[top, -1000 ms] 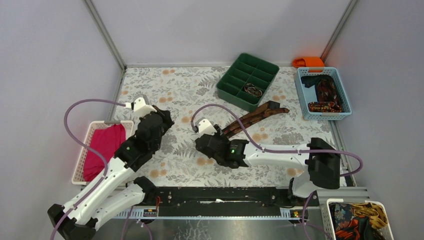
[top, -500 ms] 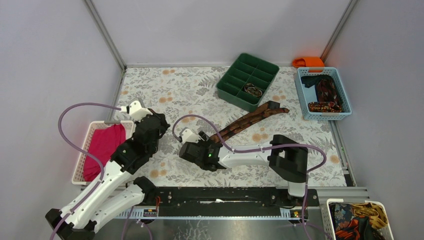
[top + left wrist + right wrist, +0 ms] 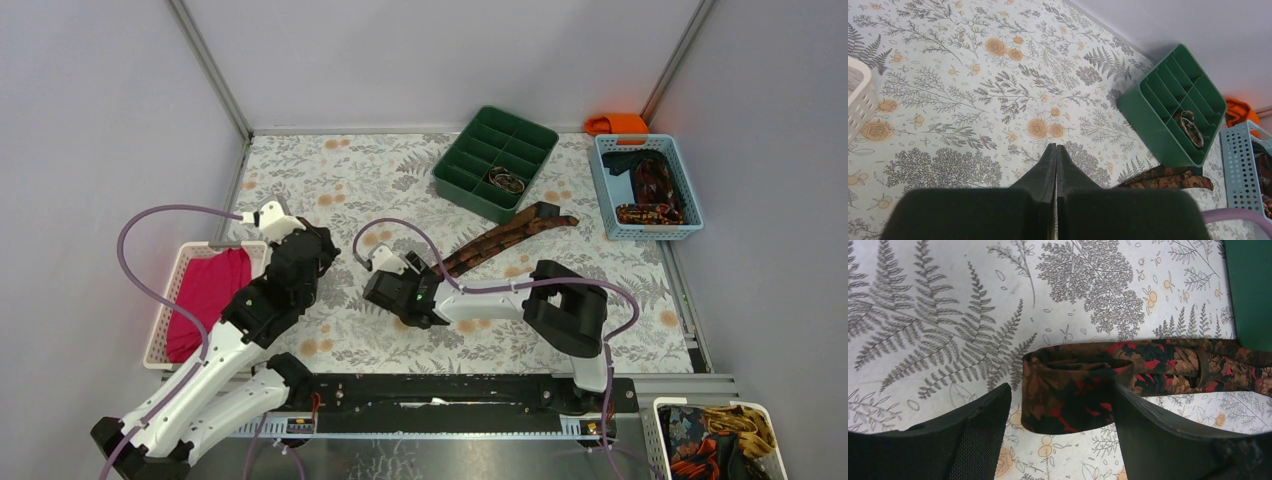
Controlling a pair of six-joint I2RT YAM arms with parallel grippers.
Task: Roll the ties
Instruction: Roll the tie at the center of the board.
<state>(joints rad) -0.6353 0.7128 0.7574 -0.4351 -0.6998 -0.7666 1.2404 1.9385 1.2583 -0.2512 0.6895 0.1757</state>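
Observation:
A brown tie (image 3: 505, 232) with red, black and tan leaf patterns lies slantwise on the flowered table, its far end by the green tray (image 3: 470, 165). In the right wrist view its near end (image 3: 1073, 390) is folded over into a loose loop. My right gripper (image 3: 1062, 390) is open, with one finger on each side of that loop; the right finger touches it. In the top view the right gripper (image 3: 398, 292) covers the tie's near end. My left gripper (image 3: 1055, 148) is shut and empty above bare table, left of the tie (image 3: 1168, 177); it also shows in the top view (image 3: 322, 242).
A white basket (image 3: 180, 262) with a magenta cloth stands at the left edge. The green divided tray holds a small coil (image 3: 507, 180). A blue basket (image 3: 605, 190) with more ties stands at the right, an orange cloth (image 3: 618, 123) behind it. Another basket (image 3: 660, 408) sits at bottom right.
My right gripper has moved left along the table, then slightly back, and the tie's near end now sits folded between its fingers. My left arm drew back a little to the left.

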